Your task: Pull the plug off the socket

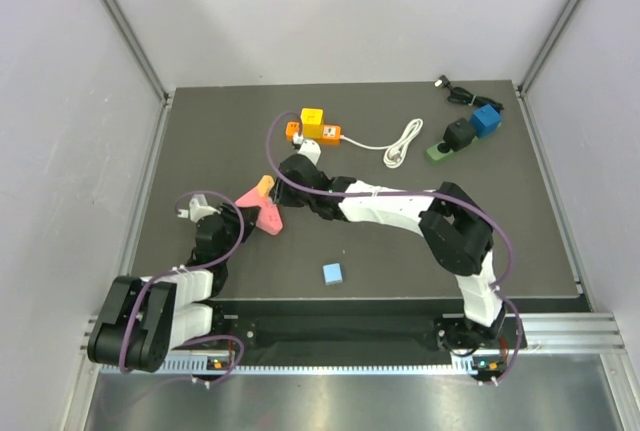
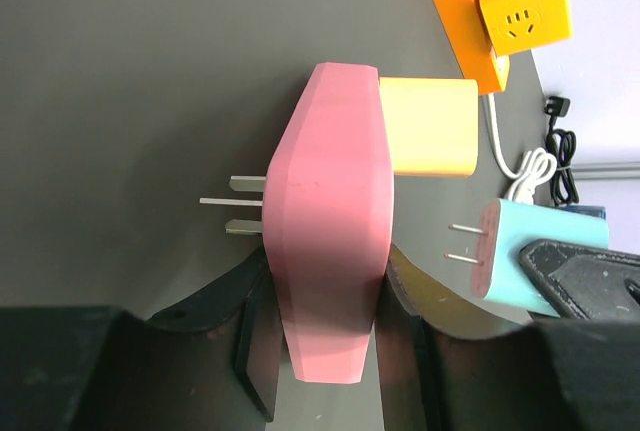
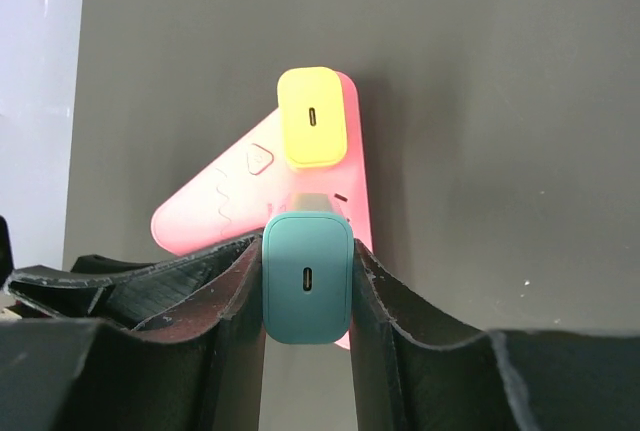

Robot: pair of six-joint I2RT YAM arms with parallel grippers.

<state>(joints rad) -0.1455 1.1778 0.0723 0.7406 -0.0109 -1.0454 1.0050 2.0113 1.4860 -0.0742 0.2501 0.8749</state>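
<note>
Pink plastic is filling the middle of the left wrist view: the pink socket block (image 2: 330, 211) is sitting upright between the two dark fingers of the left claw (image 2: 325, 296), which is clenching on its lower part. Bare metal prongs (image 2: 235, 201) are sticking out of the block's left face. A yellow plug (image 2: 430, 126) is sitting seated in the opposite face, touching the pink body.

Just beside the block, the teal plug (image 3: 306, 291) is resting between the fingers of the right claw (image 3: 306, 249), which is grasping it by both flat sides. In the left wrist view its two pins are showing in full and are pointing toward the socket block, with a clear gap between their tips and the pink face, so this plug is sitting out of the socket.

Seen from above, both arms are meeting left of centre on the dark counter (image 1: 380, 261). Toward the far edge an orange power strip (image 1: 328, 134) is lying with a white cable (image 1: 405, 139) trailing to its right. A small blue block (image 1: 333, 273) is lying well apart, near the front edge.
</note>
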